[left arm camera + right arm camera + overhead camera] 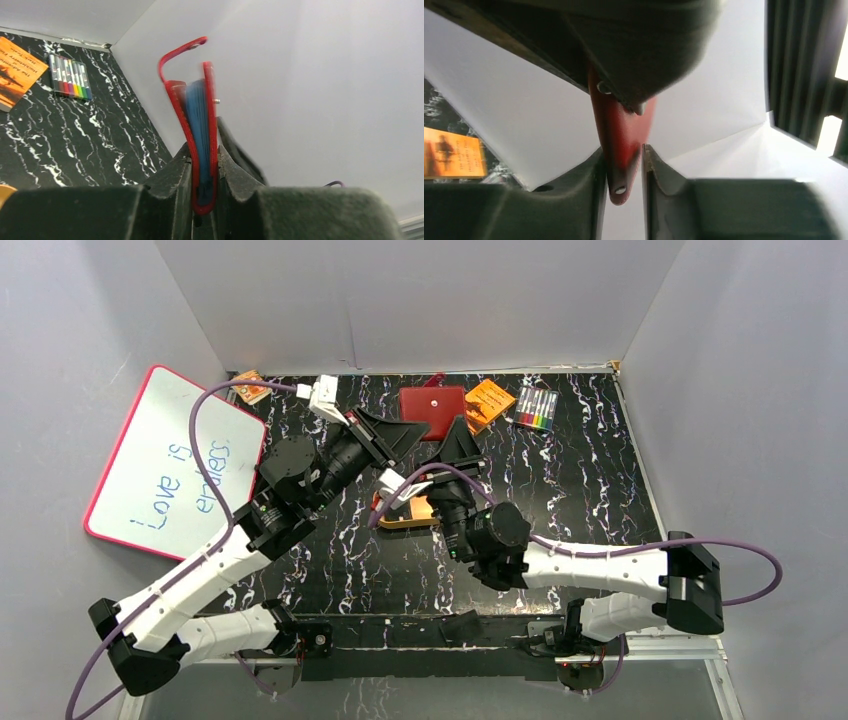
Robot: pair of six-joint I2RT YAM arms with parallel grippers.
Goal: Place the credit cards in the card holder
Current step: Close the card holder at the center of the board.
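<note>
Left end effector (204, 167) is clamped on the card holder (200, 115). Right end effector (622, 162) is opening around its edge, close opposite. Markers (70, 77) and orange box (17, 70) lie ahead-right on the bench (75, 140).

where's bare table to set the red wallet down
Widest bare patch: black marbled tabletop right of centre, bordered by the pack of coloured markers, right wall and right arm. Smaller strip: near-centre, between that and the left arm. Crowded: far middle, where left pincer grips the dark red folding wallet beside the orange box.
</note>
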